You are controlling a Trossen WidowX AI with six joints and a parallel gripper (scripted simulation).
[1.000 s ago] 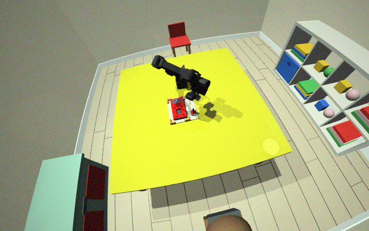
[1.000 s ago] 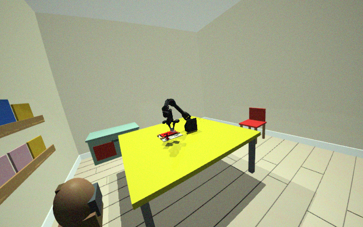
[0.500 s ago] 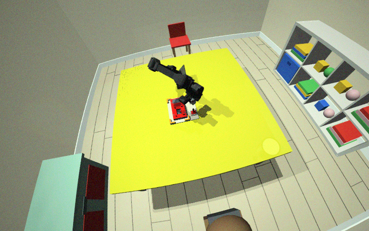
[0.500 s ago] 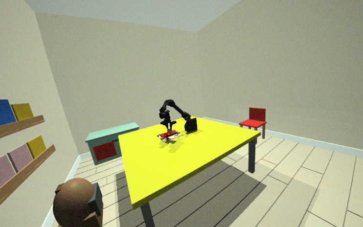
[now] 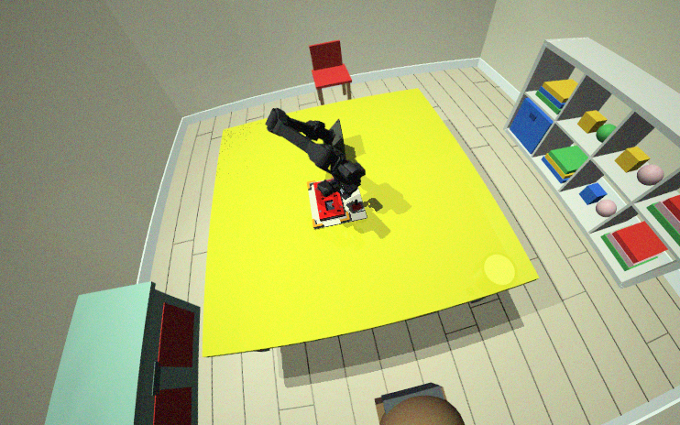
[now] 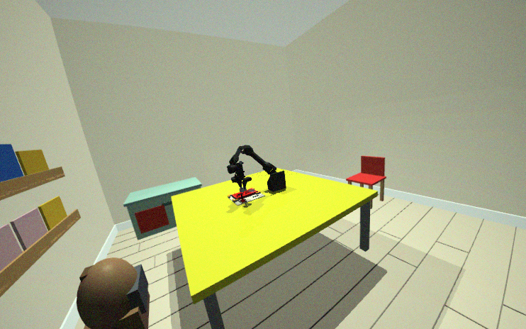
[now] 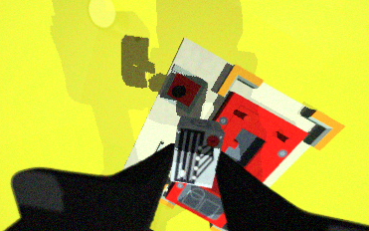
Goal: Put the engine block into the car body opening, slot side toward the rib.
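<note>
- Grips the engine block [image 6: 243,189] [image 7: 195,155] between the jaws of the gripper [image 5: 340,190] [image 6: 242,186] [image 7: 195,151], overlapping the red car body [image 5: 323,214] [image 6: 250,191] [image 7: 275,144] in the wrist view.
- Spreads beneath as a yellow tabletop [image 5: 301,285] [image 6: 273,228] [image 7: 19,75].
- From the top, shows a red chair [image 5: 331,76] [image 6: 366,178] far, cubbies [image 5: 622,79] right, a mint cabinet [image 5: 104,337] [image 6: 163,191] near left.

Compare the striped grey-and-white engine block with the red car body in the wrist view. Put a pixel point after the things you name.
The striped grey-and-white engine block [image 7: 196,151] is much smaller than the flat red car body [image 7: 280,130].
The block is held in the black gripper [image 7: 195,151]; the body lies between orange corner brackets [image 7: 251,75] [image 7: 328,130].
The block's top shows dark and white stripes; the body is mostly plain red, with a dark opening.
Both are roughly rectangular.
</note>
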